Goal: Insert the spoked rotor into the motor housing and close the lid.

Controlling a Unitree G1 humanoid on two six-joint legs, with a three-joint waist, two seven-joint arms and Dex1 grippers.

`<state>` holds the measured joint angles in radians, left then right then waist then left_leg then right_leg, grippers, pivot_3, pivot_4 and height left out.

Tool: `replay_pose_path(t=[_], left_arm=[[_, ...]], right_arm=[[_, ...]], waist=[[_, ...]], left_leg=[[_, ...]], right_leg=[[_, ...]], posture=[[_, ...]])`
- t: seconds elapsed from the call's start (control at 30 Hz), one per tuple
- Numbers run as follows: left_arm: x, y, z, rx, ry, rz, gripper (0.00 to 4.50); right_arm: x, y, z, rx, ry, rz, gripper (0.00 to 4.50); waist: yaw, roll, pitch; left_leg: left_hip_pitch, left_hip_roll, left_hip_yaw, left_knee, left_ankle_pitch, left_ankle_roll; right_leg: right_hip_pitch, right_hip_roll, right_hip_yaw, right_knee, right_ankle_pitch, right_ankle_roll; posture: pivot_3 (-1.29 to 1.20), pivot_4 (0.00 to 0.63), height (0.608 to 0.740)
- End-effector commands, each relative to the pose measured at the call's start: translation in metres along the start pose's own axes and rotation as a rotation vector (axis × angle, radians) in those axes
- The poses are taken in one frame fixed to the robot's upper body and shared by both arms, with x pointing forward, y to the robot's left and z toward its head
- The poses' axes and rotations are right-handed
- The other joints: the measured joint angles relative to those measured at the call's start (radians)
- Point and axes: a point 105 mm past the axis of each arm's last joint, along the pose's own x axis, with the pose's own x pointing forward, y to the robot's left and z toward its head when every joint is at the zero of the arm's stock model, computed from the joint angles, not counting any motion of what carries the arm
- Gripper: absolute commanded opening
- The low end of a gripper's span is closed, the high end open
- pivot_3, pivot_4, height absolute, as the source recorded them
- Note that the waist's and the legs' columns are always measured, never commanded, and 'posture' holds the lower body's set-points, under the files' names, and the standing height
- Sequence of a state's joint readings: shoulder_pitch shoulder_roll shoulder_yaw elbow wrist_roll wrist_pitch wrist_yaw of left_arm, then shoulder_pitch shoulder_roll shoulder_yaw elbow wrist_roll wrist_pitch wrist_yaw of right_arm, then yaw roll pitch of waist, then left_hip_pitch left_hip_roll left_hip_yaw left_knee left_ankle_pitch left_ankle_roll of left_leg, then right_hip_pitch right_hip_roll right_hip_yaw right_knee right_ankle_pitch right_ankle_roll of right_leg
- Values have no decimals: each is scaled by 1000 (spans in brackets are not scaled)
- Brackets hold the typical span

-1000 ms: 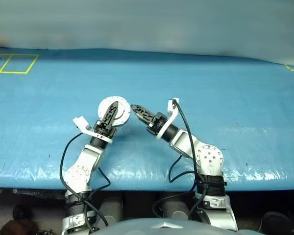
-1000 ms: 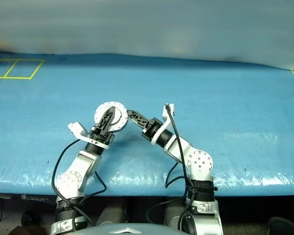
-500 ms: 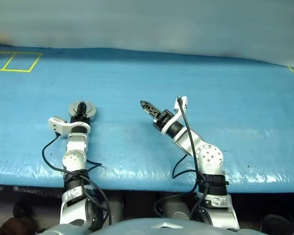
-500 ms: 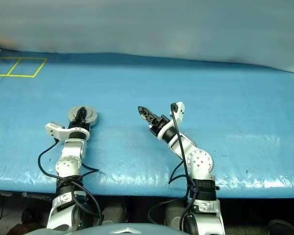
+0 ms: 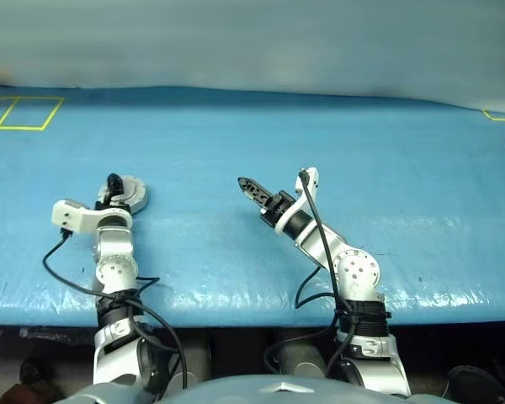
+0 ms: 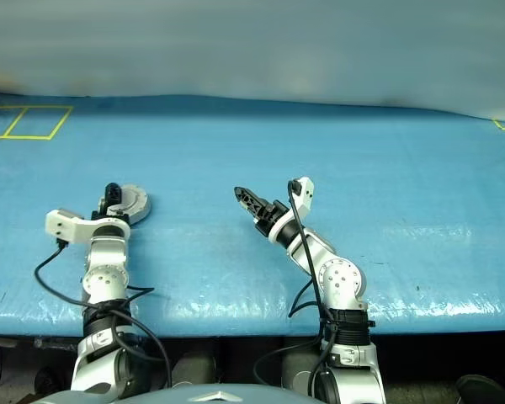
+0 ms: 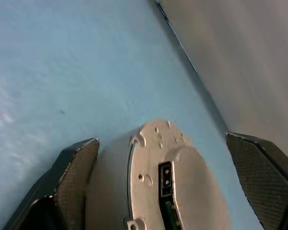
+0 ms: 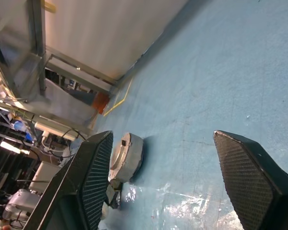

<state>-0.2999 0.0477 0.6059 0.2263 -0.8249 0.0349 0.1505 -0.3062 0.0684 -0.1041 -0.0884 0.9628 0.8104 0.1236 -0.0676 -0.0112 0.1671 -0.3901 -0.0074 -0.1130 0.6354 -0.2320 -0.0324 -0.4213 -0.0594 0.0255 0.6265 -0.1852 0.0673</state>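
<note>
both grippers open; left gripper straddles motor housing.

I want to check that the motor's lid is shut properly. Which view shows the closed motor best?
The left wrist view: the closed motor sits close up between the left pincer's open fingers, its grey face and black connector socket showing. In the head views it is a small grey disc on the blue table; the right wrist view shows it edge-on, far off.
</note>
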Motion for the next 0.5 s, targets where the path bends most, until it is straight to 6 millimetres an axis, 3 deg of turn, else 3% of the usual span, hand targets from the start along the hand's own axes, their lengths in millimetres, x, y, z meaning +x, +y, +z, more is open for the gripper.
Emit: replay_pose_path(t=[0.03, 0.07, 0.13, 0.27, 0.4, 0.43, 0.5], left_arm=[[-7, 12, 44, 59, -197, 58, 4432], [-9, 12, 54, 73, -252, 54, 4432], [-17, -10, 71, 126, -356, -52, 4432], [-35, -81, 58, 315, -368, -441, 4432], [-70, -146, 15, 480, -239, -904, 4432], [-83, -155, -6, 532, -133, -1037, 4432], [-106, -155, -46, 698, 82, -1240, 4432]], right_arm=[[3, 8, -1, -5, 35, 35, 3517], [3, 8, -2, -20, 46, 38, 3517], [3, 7, 0, -155, 30, 19, 3517], [-1, -4, 17, -557, -64, -75, 3517], [-14, -25, 27, -830, -41, -146, 3517], [-19, -29, 31, -882, -35, -151, 3517], [-28, -32, 37, -962, -8, -147, 3517]], waist=[[5, 0, 0], [8, 0, 0], [13, -1, 0], [37, -2, 0], [43, -2, 0], [42, -2, 0], [34, -1, 0]], left_leg=[[0, 0, 0, 0, 0, 0], [0, 0, 0, 1, 0, 0], [-2, 0, -1, 2, 0, 0], [-5, -2, -1, 8, 0, 0], [-4, -2, -1, 11, 0, 0], [-3, -2, -1, 11, 0, 0], [-3, -2, -1, 10, 0, 0]], right_leg=[[0, 0, 0, 0, 0, 0], [0, 0, 0, 0, 0, 0], [0, 0, 0, 0, -2, -3], [1, 0, 0, -2, -1, -2], [5, -1, 0, -2, -1, -1], [5, -1, 0, -3, -1, -1], [5, -1, 0, -2, -1, -1]], posture=[[0, 150, 740], [0, 150, 740], [0, 150, 740], [0, 150, 740], [0, 150, 740], [0, 150, 740], [0, 150, 740]])
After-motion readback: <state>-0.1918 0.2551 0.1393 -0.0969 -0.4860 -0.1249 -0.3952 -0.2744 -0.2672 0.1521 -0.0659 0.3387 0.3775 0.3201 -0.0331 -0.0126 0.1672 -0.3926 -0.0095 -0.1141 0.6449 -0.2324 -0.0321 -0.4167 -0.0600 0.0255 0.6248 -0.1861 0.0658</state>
